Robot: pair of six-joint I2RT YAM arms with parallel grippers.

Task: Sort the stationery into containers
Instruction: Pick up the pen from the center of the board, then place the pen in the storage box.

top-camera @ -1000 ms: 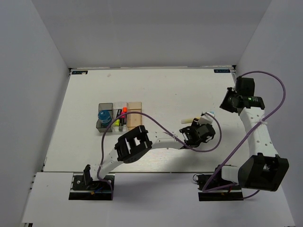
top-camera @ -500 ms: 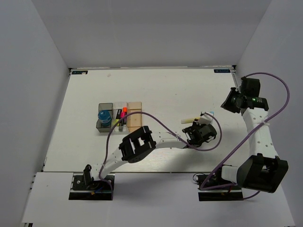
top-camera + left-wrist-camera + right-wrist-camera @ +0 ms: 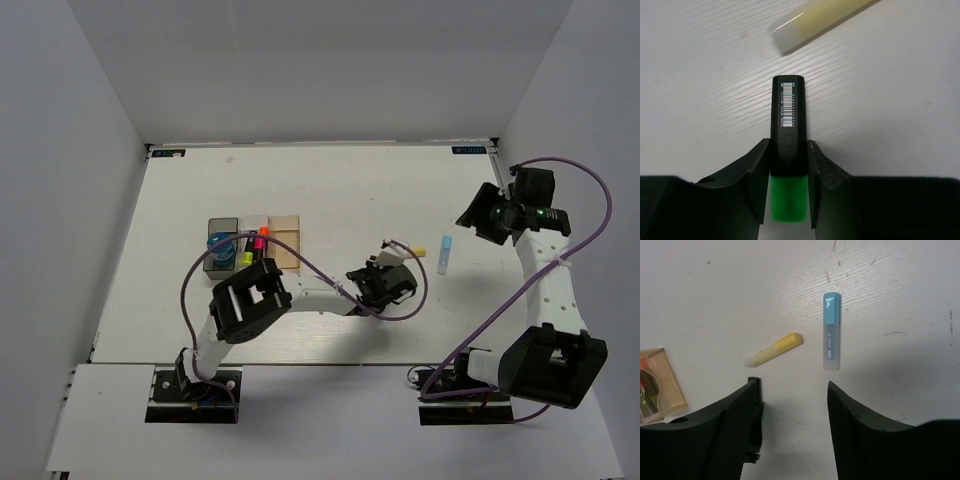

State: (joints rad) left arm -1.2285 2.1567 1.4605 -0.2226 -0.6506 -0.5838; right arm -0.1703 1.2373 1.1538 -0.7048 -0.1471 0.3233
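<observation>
Left wrist cam has our left hand (image 3: 788, 150) clamped snug on the green-capped highlighter (image 3: 788, 110), roughly mid-table, a bit toward the near edge. Its long axis runs straight out from the palm, cap inward, black end pointing at the yellow stick (image 3: 820, 22). We reckon it's carry time: swing over to the bins (image 3: 285, 235) toward the left edge. Right hand (image 3: 792, 385) gapes wide, holding nothing.

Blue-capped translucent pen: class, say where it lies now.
In the top external view, the blue-capped translucent pen lies flat on the right half of the table, just right of the pale yellow stick, not touching it.
</observation>
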